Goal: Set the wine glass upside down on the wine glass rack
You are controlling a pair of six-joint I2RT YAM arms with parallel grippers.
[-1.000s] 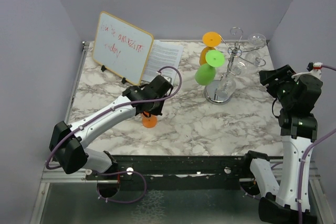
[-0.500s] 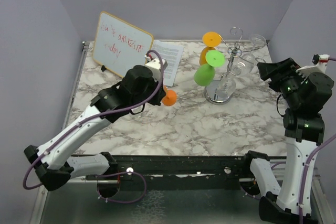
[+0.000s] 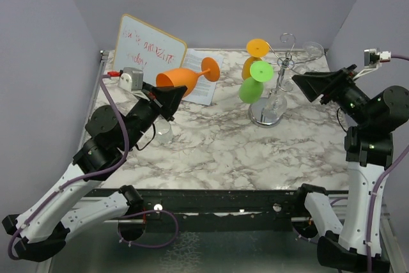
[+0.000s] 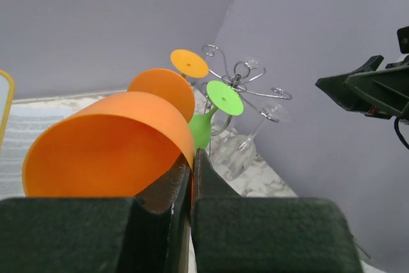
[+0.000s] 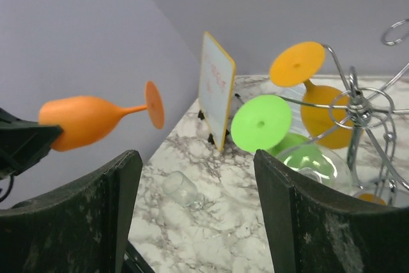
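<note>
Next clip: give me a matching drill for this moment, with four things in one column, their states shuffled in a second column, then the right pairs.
Things:
1. left tool
2. right tool
3. green wine glass
4. clear glass by the left arm

States:
A. lying on the table
B. open, holding nothing
C. shut on the orange wine glass
D. hanging foot-up on the wine glass rack

Pairs: 1-C, 2-B, 3-D, 4-A
</note>
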